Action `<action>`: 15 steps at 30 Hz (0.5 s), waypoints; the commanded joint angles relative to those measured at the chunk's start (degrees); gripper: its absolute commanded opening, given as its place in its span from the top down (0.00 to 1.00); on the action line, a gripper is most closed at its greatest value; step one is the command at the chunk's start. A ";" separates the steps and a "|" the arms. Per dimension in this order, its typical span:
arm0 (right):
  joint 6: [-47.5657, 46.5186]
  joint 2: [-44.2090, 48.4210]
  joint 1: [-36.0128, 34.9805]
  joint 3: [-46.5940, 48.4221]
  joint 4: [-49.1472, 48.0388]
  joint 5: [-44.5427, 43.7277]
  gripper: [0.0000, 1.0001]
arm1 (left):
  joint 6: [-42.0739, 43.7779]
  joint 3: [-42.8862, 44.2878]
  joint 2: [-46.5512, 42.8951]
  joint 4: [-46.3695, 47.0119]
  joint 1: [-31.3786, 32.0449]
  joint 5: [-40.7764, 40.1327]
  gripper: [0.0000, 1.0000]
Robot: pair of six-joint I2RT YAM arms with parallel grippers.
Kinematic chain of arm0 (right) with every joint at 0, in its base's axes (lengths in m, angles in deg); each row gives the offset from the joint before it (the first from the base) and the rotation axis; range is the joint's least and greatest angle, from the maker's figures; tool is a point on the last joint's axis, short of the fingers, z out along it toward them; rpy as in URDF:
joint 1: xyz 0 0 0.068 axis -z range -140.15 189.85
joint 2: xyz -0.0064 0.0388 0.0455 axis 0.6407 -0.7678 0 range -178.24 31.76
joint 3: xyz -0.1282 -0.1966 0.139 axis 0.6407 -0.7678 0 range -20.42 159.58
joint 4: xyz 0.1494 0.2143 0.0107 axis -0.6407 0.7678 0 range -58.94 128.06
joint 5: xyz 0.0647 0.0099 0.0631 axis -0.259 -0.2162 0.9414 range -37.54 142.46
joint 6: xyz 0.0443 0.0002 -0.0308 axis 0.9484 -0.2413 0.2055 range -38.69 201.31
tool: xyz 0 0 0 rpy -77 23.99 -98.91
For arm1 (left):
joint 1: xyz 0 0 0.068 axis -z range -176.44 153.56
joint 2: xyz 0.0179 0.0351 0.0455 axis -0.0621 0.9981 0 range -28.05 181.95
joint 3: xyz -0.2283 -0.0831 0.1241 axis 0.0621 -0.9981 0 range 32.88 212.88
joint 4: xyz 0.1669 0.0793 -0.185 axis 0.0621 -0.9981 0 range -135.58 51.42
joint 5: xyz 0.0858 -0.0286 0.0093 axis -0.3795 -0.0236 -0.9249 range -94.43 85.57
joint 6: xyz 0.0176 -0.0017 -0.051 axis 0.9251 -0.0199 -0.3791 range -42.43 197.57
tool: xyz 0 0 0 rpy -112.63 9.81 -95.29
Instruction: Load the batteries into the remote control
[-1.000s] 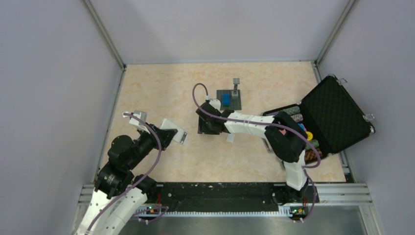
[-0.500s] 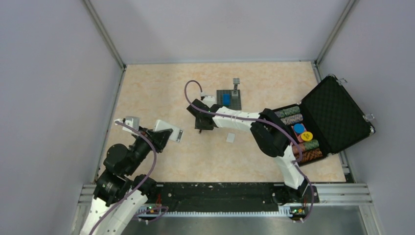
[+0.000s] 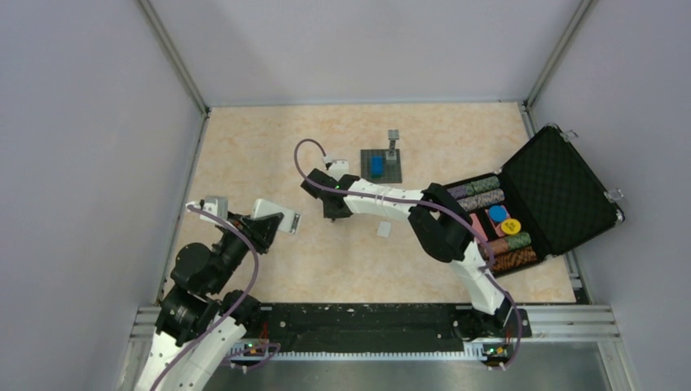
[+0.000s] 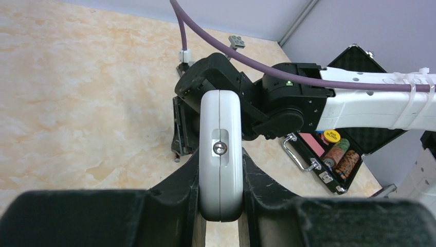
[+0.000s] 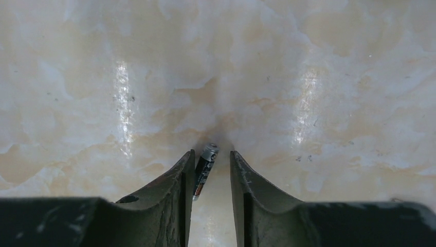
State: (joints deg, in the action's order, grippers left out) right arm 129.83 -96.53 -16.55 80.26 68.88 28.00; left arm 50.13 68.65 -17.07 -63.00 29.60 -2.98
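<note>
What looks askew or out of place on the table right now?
The battery lies slanted between the right gripper's fingers, against one finger with a gap to the other. A small white piece lies loose on the table beside that arm. Nothing else stands out.

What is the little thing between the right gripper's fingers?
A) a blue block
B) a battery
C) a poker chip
B: the right wrist view shows a slim dark battery with a silvery end standing in the gap of the right gripper.
</note>
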 commanded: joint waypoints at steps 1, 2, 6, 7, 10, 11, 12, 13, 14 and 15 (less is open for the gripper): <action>-0.27 -3.36 -1.17 0.19 6.31 -0.38 0.73 | 1.10 0.40 -1.14 2.68 0.15 -0.93 1.00; -0.31 -3.37 -1.18 0.17 6.35 -0.51 0.76 | 1.08 0.39 -1.32 2.43 0.17 -0.85 1.00; -1.69 -2.47 -1.10 0.17 6.55 -3.33 0.89 | 0.69 0.74 -1.44 1.42 0.16 0.55 1.00; -1.81 -1.84 -1.09 -0.18 6.56 -4.17 0.91 | 0.53 0.89 -1.40 0.93 0.21 1.40 1.00; -2.85 1.58 -0.55 -2.82 4.84 -4.82 1.00 | -0.24 1.30 -1.18 0.00 0.18 3.94 1.00; -3.61 3.27 -0.42 -4.98 3.36 -4.43 1.00 | -0.51 1.37 -1.06 -0.02 0.22 4.85 1.00; -4.02 5.01 -0.28 -6.63 2.04 -4.28 1.00 | -0.85 1.45 -0.92 0.10 0.22 5.71 1.00; -4.20 6.95 -0.15 -8.34 0.79 -4.20 1.00 | -1.31 1.48 -0.60 0.28 0.21 6.27 1.00; -4.66 8.96 -0.10 -10.04 -0.30 -3.86 1.00 | -1.95 1.49 -0.31 0.66 0.19 6.83 1.00; -4.85 11.17 0.01 -11.91 -1.03 -3.80 1.00 | -2.76 1.44 0.01 1.31 0.18 7.36 1.00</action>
State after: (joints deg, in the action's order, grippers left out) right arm 127.33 -92.85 -16.97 74.36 68.62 24.85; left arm 49.73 68.65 -17.87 -64.64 29.60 0.74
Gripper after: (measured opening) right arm 0.024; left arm 0.262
